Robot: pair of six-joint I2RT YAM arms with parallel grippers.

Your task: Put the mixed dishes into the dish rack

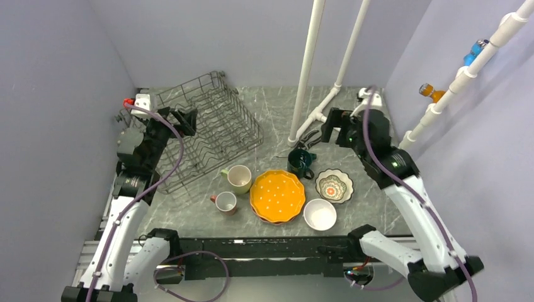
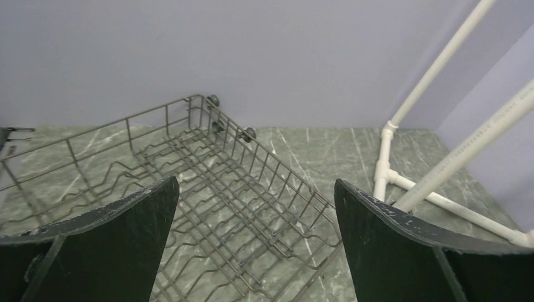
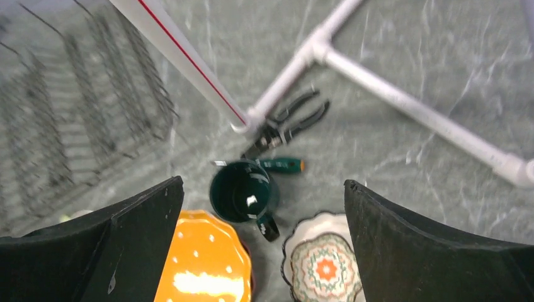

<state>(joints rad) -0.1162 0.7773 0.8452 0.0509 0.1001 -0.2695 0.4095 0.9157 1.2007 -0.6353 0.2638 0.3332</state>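
Dark grey wire dish rack, rear left of surface. Near-right of it: pale green mug, pink mug, orange dotted plates, teal mug, patterned bowl, white bowl. Left end effector, right end effector: both spread.

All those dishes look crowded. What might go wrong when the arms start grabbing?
The open right gripper points at the dark teal mug, which sits right by the green screwdriver, pliers and a white pipe; a finger might catch them. The stacked orange plates lie close by the mug, so a descending finger may nudge them.
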